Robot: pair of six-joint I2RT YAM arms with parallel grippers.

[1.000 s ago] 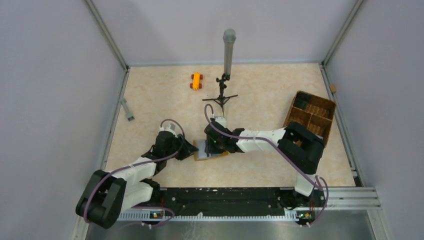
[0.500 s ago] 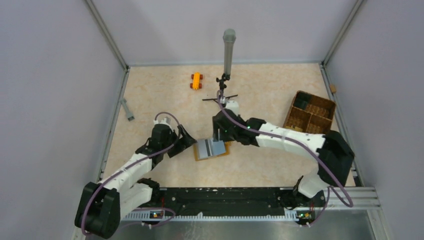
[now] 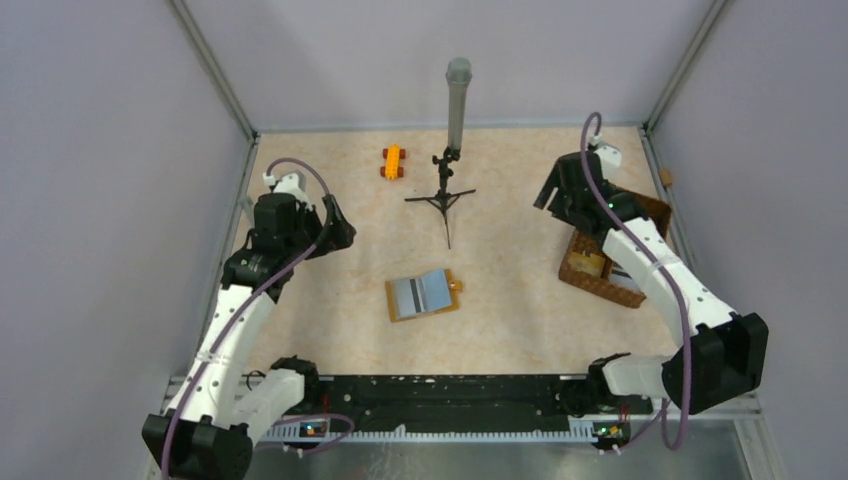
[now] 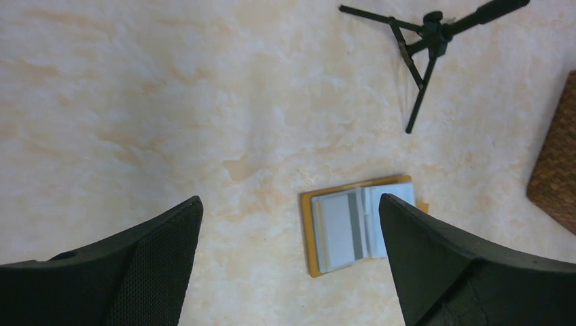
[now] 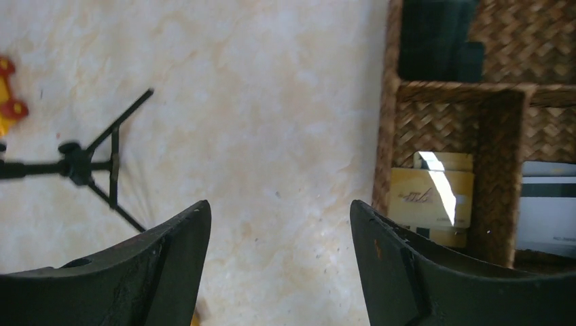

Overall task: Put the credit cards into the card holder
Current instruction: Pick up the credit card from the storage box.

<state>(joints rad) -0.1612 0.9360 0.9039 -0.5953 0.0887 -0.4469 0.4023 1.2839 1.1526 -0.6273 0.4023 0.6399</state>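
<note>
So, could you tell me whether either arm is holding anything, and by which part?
Nothing is held: the left gripper and right gripper are both open and empty; the card holder lies on the table, clear of both.

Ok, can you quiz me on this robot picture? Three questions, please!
1. True or false: the left gripper and the right gripper are both open and holding nothing.
2. Where is the card holder? A: in the right gripper. B: lying open on the table. C: under the toy car.
3. Fill the gap: the yellowish card lies inside the wicker ____.

Key: 1 true. 2 B. 3 basket.
</note>
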